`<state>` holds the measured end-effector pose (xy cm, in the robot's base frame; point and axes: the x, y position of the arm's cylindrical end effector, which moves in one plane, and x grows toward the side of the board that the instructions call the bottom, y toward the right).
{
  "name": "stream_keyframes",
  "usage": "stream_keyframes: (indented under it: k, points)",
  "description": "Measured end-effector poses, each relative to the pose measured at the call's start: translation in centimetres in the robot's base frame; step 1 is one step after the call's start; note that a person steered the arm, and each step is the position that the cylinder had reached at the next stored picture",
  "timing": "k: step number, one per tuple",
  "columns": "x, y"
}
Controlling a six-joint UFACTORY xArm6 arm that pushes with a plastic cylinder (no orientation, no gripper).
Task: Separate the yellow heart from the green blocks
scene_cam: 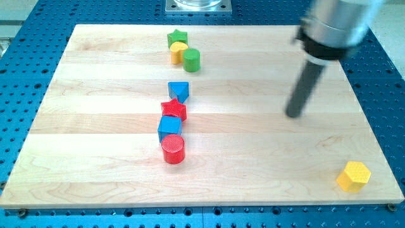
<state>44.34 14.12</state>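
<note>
The yellow heart [178,52] sits near the view's top centre, wedged between a green star [178,38] just above it and a green cylinder [192,60] at its lower right; it touches both. My tip [293,115] rests on the board well to the right of this cluster and lower, far from all three blocks.
A column of blocks runs down the board's middle: a blue triangle block [179,91], a red star [174,110], a blue cube [169,128] and a red cylinder [173,149]. A yellow hexagon [353,176] lies at the bottom right corner.
</note>
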Motion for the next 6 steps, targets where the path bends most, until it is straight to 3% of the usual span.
stream_keyframes:
  k: [2,3,5,6]
  points:
    - [-5.4,-17.7]
    - [-7.7,-21.7]
    - [-16.4,-23.8]
    - [-16.4,-20.5]
